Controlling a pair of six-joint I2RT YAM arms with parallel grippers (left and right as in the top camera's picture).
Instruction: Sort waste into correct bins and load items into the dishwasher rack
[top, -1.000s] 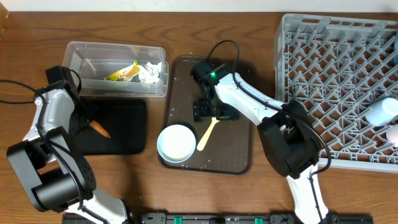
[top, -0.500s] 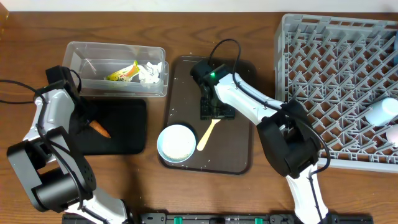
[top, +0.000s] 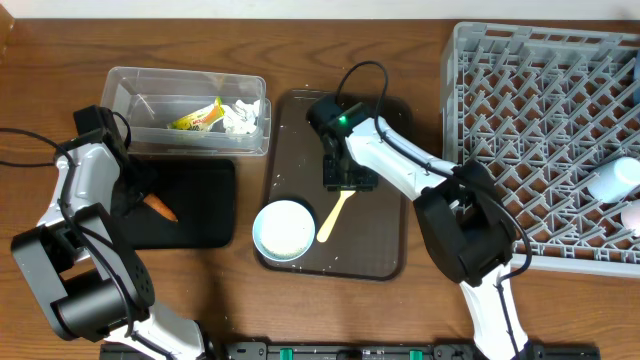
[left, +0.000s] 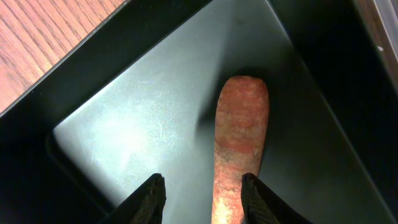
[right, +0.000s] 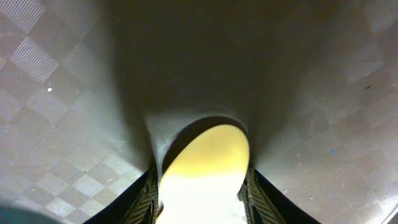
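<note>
Nearest me, the light blue bowl (top: 283, 230) sits at the front-left of the brown serving tray (top: 385, 250), with the pale yellow spoon (top: 332, 218) just beside it, angled away. The right gripper (right: 200, 186) is clamped on the spoon's far end, fingers against both sides. The spoon is still on the tray. The left gripper (left: 202, 196) hangs low in the black tray (top: 205, 215), jaws parted. The carrot stick (top: 160, 207) lies on the floor between them, against one finger, not gripped. Beyond, the clear tub (top: 120, 85) holds the wrapper (top: 197, 117) and tissue (top: 240, 117). Far right is the rack (top: 540, 120), with a cup (top: 612, 181) at its edge.
</note>
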